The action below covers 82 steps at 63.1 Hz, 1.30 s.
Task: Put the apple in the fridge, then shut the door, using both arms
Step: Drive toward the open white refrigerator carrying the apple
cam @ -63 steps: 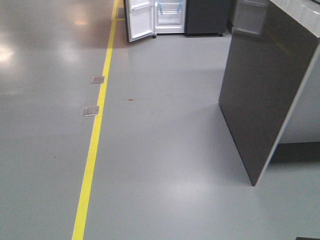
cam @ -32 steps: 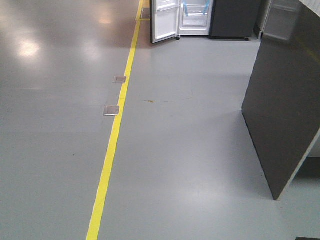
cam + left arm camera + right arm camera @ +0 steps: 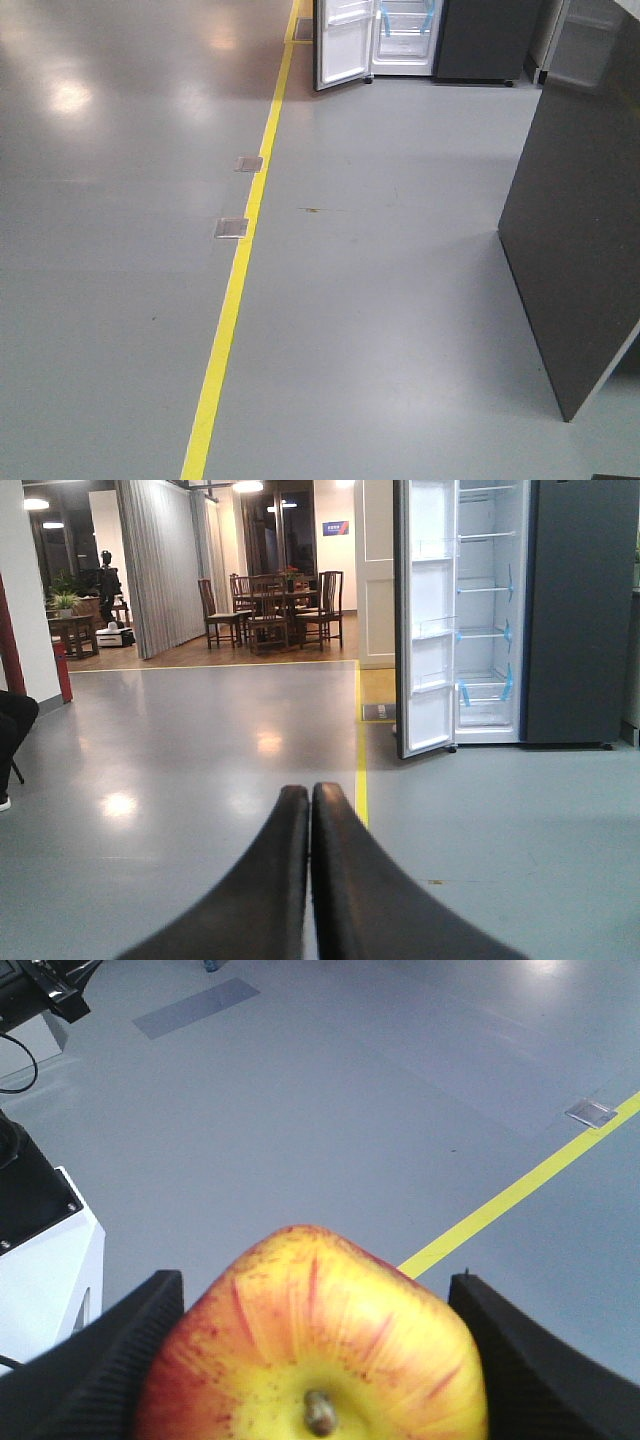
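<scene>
Floor (image 3: 400,320): smooth grey, glossy, with pale patches of glare.
Yellow line (image 3: 235,290): painted stripe running away down the floor.
Near plate (image 3: 231,228): small square of metal set in the floor, just beside the line's left edge.
Far plate (image 3: 249,164): the same, further along the line.
Counter (image 3: 580,230): dark grey, flat-sided, at right.
Back room, left wrist view: grey curtain (image 3: 160,565); wooden table with chairs (image 3: 285,605) on brown flooring; lit ceiling lamps (image 3: 247,486); small blue sign (image 3: 336,527) high up.

Shiny grey floor (image 3: 400,330) had a yellow line (image 3: 232,300) down it, two metal plates (image 3: 231,228) touching the line's left edge, fridge (image 3: 404,40) standing way at the far end.
</scene>
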Available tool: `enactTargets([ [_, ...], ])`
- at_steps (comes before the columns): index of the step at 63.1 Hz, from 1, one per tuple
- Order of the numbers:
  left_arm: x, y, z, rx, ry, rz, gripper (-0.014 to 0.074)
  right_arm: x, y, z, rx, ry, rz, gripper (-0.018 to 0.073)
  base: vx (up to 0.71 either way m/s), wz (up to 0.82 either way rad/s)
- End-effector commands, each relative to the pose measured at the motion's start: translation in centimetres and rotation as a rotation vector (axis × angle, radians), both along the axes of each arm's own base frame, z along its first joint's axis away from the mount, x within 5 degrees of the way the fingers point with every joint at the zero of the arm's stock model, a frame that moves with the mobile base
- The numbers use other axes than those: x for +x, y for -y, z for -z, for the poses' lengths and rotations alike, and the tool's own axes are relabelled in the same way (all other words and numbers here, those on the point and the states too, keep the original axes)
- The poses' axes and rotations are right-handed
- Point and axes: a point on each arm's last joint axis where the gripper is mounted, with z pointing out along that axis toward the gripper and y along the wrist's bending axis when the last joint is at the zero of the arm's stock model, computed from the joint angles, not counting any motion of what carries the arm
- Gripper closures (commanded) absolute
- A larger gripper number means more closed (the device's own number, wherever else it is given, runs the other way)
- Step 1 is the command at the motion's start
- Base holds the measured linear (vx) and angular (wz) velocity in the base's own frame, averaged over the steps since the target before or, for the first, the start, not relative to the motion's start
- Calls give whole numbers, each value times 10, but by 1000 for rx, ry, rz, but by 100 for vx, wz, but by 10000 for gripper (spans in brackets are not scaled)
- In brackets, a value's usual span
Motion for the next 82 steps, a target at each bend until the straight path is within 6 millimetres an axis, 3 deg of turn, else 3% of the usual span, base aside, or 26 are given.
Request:
enactTargets([
  [1, -1, 0, -1, -6, 72, 4, 603, 2, -2, -12, 65, 42, 7, 190, 13, 0],
  [82, -1, 0, -1, -6, 72, 4, 603, 2, -2, -12, 65, 42, 7, 190, 20, -4],
])
